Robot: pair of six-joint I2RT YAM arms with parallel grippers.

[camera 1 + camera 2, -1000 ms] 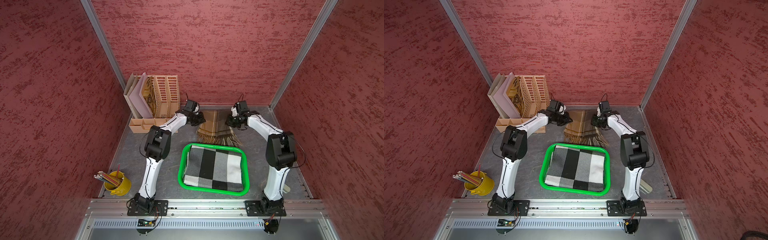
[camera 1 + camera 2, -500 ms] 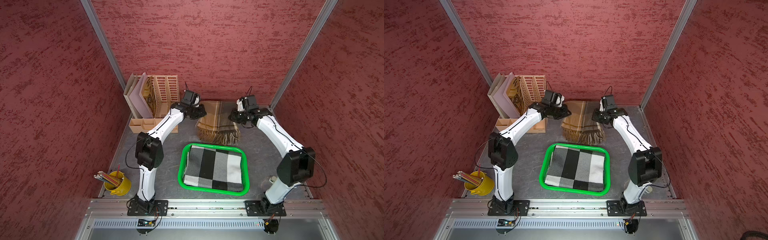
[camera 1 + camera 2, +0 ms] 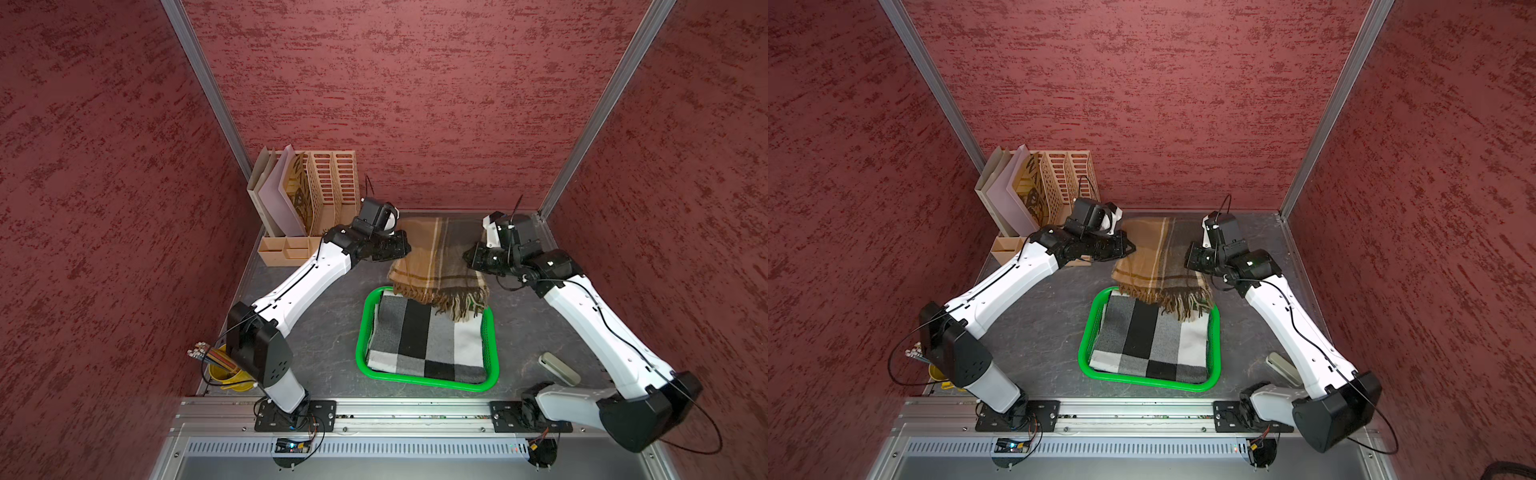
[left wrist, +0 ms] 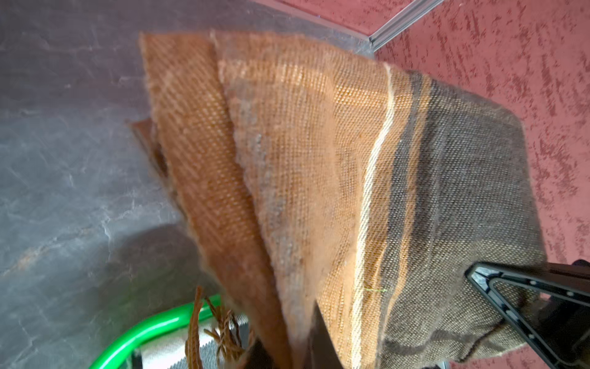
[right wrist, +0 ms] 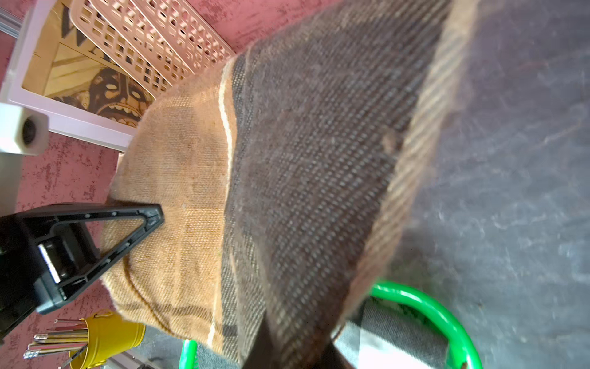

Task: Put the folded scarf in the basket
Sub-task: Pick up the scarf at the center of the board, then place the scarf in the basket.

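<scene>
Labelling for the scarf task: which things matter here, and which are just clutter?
Job:
- brown scarf, gripped by left gripper and right gripper
- basket

Clutter:
- checked cloth, already in the basket
- organiser
- yellow cup of pencils
- grey oblong

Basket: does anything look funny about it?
Yes. The basket already holds a folded checked cloth that fills it. The scarf, pinched by the left hand and right hand, hangs above the far rim with its fringe over the cloth, so it would land on top.
</scene>
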